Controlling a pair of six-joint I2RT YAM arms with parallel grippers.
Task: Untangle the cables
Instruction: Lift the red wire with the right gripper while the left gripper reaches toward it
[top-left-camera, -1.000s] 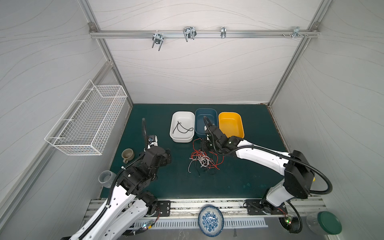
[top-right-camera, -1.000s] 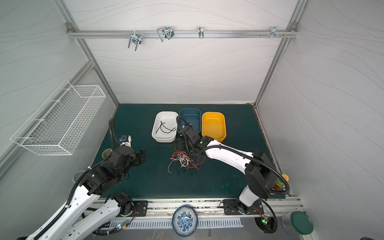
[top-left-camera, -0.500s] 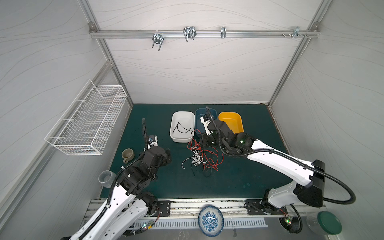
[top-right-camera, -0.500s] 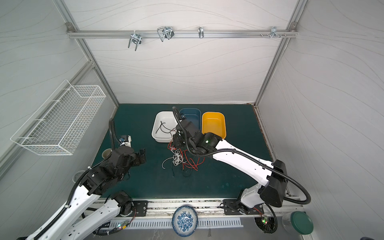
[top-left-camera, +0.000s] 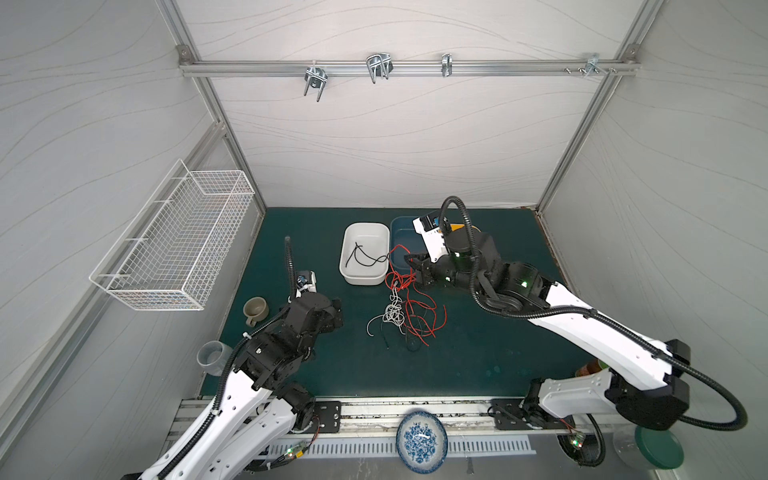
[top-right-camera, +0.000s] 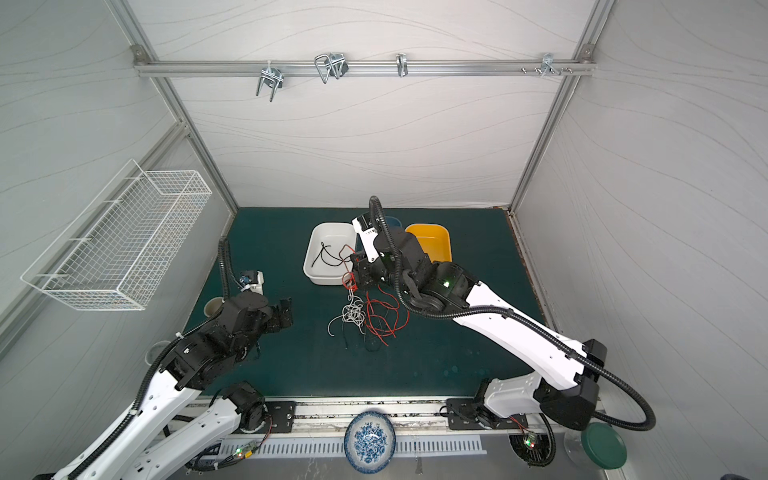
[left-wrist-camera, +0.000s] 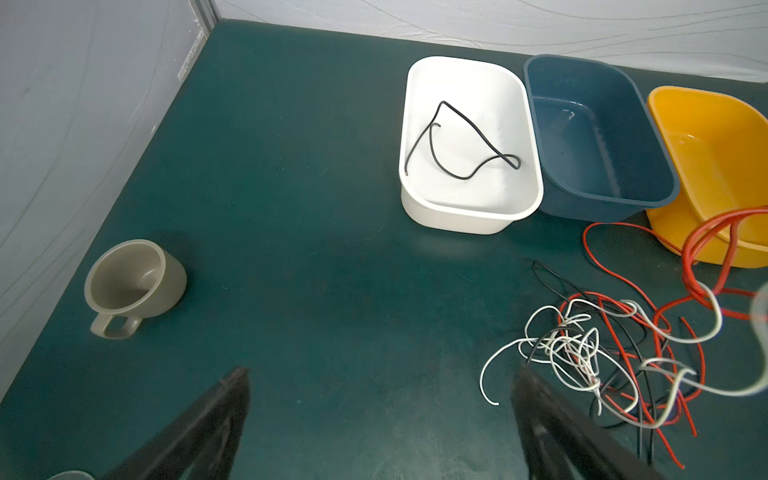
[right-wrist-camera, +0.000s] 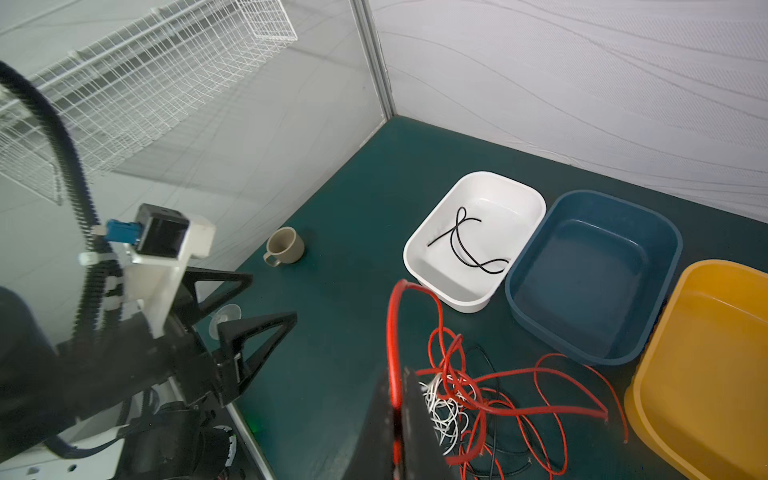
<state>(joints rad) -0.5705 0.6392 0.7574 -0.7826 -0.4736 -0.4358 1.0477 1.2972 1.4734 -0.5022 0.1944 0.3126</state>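
Right gripper (right-wrist-camera: 398, 376) is clamped tight on a red cable (right-wrist-camera: 392, 328), and the strand arches up out of its closed jaws. In both top views it sits just right of the white tub (top-left-camera: 344, 253), near the centre of the frame. Left gripper (left-wrist-camera: 380, 386) hangs wide open with nothing in it, left of the heap and clear of it.

The cables (top-left-camera: 405, 318) lie knotted on the green mat (top-left-camera: 498, 353), dead centre in both top views. Red loops spread to the right, white ones bunch to the left, and black threads run underneath. One black cable (top-left-camera: 365, 258) lies alone in the white tub.

Now the danger. That red strand runs straight down into the heap and looks threaded through the white bunch. Nothing pins the heap, so a pull may lift the whole knot or cinch it tighter instead of freeing one strand.

The strand is thin and could simply slide out of the shut jaws under load. It also passes close to the white tub's rim, where a sideways drag could snag the edge and shove the tub.

Loose red ends trail toward the yellow tub (top-right-camera: 428, 229). A fast sweep might whip them over its rim, or over the blue tub (left-wrist-camera: 598, 137) beside it.
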